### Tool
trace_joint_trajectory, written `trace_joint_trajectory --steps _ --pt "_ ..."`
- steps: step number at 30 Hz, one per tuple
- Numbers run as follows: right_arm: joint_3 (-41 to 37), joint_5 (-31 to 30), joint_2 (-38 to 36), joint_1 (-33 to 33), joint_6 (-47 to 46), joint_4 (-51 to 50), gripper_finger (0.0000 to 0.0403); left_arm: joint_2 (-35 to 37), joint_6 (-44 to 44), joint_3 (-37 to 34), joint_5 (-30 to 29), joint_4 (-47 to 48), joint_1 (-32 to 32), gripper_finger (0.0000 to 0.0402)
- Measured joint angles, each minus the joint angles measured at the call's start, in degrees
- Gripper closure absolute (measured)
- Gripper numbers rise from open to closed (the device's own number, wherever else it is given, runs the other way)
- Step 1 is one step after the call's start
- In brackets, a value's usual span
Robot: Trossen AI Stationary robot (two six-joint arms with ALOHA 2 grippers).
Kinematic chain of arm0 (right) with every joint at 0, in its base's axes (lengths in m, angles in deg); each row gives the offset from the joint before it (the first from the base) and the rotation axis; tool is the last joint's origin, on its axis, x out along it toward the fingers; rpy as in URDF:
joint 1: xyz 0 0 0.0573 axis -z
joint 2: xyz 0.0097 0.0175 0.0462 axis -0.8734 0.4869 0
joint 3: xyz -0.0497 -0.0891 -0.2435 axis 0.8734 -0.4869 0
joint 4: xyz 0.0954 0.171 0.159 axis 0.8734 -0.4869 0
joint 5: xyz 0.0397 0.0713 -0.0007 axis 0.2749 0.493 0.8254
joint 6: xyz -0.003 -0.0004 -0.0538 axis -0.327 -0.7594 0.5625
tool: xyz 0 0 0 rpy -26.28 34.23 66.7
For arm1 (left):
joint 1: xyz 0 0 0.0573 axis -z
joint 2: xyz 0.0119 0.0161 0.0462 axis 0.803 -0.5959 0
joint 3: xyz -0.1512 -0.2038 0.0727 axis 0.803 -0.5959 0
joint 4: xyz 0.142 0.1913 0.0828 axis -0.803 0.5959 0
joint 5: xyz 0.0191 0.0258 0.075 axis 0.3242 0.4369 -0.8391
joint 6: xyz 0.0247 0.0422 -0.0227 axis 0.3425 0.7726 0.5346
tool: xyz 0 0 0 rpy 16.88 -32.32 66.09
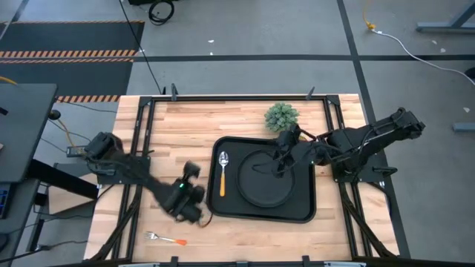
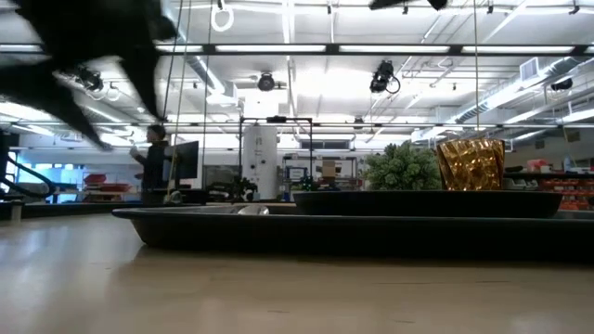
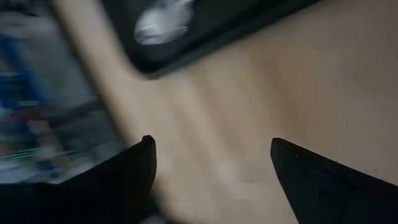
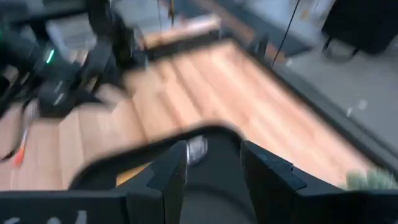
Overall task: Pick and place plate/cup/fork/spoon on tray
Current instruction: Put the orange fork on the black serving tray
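Wood table: butcher-block top with everything laid out on it; the fork is the only piece lying on the bare boards.
Black tray: sits right of centre, long side running left to right. It is the goal for every piece.
Plate: already inside the tray and filling most of it, which leaves a narrow strip along the tray's left side.
Left gripper: hangs over bare wood just off the tray's front-left corner, fingers spread wide with nothing between them.
Right gripper: poised above the plate with its fingers parted. Nothing shows between them, so I read it as released.
Plant: fuzzy green ball behind the tray, not part of the job.
Cup: amber, upright, and from table height it seems to stand in the tray's back-right corner, beside the plate, free of any fingers. From above the right arm hides it.
Spoon: lies in the tray's left strip, bowl toward the back.
Fork: near the table's front edge, well apart from the tray, tines pointing left.
Step in hand: looks like the left arm pulling away, empty.
Picking up the fork well, when its turn comes: turn the wrist so the fingers straddle the thin handle crosswise, and come down low enough to pinch it off the flat wood. Then set it in the left strip beside the spoon without knocking the spoon.
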State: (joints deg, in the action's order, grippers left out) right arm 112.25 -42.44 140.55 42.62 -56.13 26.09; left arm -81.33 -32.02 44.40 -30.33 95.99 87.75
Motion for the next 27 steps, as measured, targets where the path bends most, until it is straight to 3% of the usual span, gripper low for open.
trace_joint_trajectory --steps 6,10,13,19,24,27 --pt "0.06 -11.55 7.00 -5.70 6.73 16.41 0.0248 0.07 -21.37 5.70 15.63 0.14 10.01 0.0083" --pt "0.02 -11.04 13.52 -9.91 6.80 27.77 0.0257 0.05 -39.68 11.06 24.95 0.21 13.97 0.0083" --pt "0.00 -9.34 16.85 -12.52 6.75 36.04 0.0265 0.05 -48.50 14.62 30.91 0.10 17.16 0.0083" --pt "0.00 -10.52 19.46 -17.25 7.49 49.43 0.0275 0.05 -64.24 18.66 31.89 -3.12 26.74 0.0083" --pt "0.52 -22.78 20.40 -23.59 8.56 50.68 0.0285 -0.25 -80.33 18.08 29.15 -10.21 35.62 0.0083" --pt "2.83 -27.04 21.77 -27.13 8.37 50.24 0.0293 -1.67 -91.28 17.85 29.75 -11.90 39.44 0.0083"
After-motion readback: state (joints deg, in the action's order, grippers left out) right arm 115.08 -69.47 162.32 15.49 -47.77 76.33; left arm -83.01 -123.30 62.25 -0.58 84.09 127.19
